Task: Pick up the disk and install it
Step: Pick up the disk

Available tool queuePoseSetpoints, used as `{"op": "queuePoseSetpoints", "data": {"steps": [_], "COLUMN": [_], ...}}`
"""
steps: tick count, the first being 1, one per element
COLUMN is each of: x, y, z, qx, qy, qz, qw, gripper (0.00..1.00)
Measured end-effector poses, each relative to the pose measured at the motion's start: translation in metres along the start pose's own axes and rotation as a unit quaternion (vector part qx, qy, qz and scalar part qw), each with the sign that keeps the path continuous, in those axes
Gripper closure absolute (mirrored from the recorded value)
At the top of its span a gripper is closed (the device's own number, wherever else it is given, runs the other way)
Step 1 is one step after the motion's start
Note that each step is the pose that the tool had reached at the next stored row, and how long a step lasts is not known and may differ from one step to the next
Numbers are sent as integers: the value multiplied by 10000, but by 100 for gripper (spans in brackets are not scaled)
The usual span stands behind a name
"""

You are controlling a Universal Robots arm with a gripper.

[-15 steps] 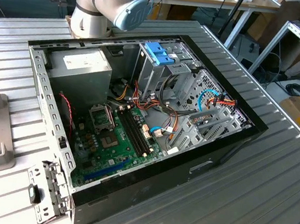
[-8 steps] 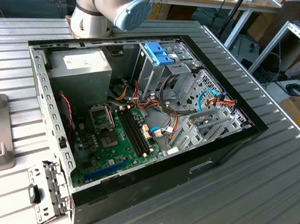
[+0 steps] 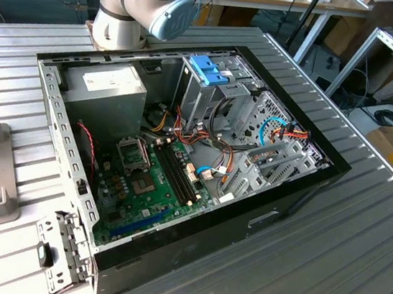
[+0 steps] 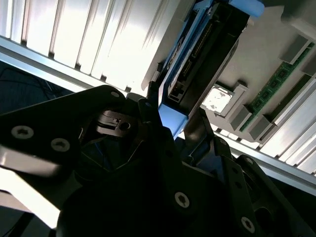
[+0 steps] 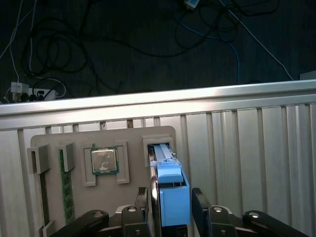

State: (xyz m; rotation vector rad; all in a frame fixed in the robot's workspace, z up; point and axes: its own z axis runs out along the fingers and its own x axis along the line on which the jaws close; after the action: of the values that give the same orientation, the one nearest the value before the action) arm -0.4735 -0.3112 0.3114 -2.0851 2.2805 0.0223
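We logged the grey fixture tray (image 5: 49,143) w/ memory stick (image 5: 64,182), then processor chip (image 5: 104,160), then the disk (image 5: 172,182) on edge in the tray's end slot. In the second wrist view the disk (image 4: 197,64) showed a dark metal body w/ light-blue rails. Gripper (image 5: 170,193) was set narrow, clamped on the disk's two sides.

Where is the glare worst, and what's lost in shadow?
Second wrist view: the table slats blow out white, and the disk shows a dark, shaded face. First wrist view: the floor beyond the table is dim. Exterior view: even light.
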Motion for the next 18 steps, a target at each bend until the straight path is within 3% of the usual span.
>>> {"op": "queuePoseSetpoints", "data": {"steps": [18], "x": [11], "y": [39], "z": [126], "qx": [-1], "qy": [0], "qz": [-8], "qw": [10000], "gripper": [52]}}
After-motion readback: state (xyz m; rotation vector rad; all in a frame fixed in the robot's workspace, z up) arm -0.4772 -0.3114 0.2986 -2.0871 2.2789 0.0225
